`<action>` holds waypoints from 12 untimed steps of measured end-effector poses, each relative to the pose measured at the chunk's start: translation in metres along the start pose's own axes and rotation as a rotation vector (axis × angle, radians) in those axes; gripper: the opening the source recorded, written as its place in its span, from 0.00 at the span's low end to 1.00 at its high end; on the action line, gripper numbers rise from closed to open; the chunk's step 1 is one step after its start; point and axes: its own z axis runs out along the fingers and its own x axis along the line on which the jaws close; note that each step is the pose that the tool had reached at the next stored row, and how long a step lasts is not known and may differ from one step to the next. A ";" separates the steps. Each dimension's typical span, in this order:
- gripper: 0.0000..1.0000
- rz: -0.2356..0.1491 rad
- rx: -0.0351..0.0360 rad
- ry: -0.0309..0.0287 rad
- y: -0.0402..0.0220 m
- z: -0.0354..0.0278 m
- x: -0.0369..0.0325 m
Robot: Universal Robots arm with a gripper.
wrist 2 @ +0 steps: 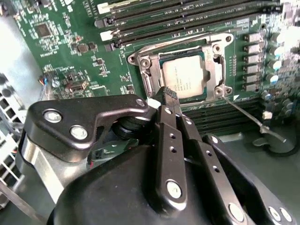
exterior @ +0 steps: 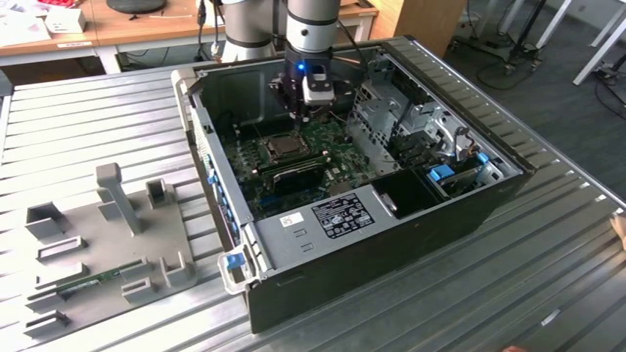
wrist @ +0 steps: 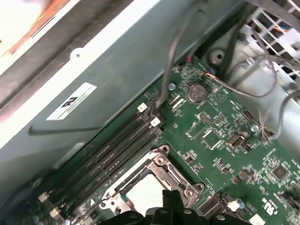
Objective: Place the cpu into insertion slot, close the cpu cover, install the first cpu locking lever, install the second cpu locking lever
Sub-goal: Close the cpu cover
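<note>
Gripper (wrist 2: 169,93): black metal, fingers shut tight, nothing between them, tip right at the cover's edge | cpu (wrist 2: 187,77): small flat silver square chip, lying in the dark square insertion slot (wrist 2: 183,55) | cpu cover (wrist 2: 178,46): thin silver metal frame, down around the chip | thin wire lever (wrist 2: 253,118): sticking out sideways | long black memory slots (wrist 2: 178,14): just behind
</note>
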 end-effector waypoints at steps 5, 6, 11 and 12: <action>0.10 -0.079 0.0010 0.0020 0.0000 0.0000 0.0000; 0.10 -0.094 0.0012 0.0024 0.0000 0.0000 0.0000; 0.10 -0.172 0.0023 0.0045 0.0000 0.0001 0.0000; 0.10 -0.187 0.0024 0.0049 0.0000 0.0001 0.0000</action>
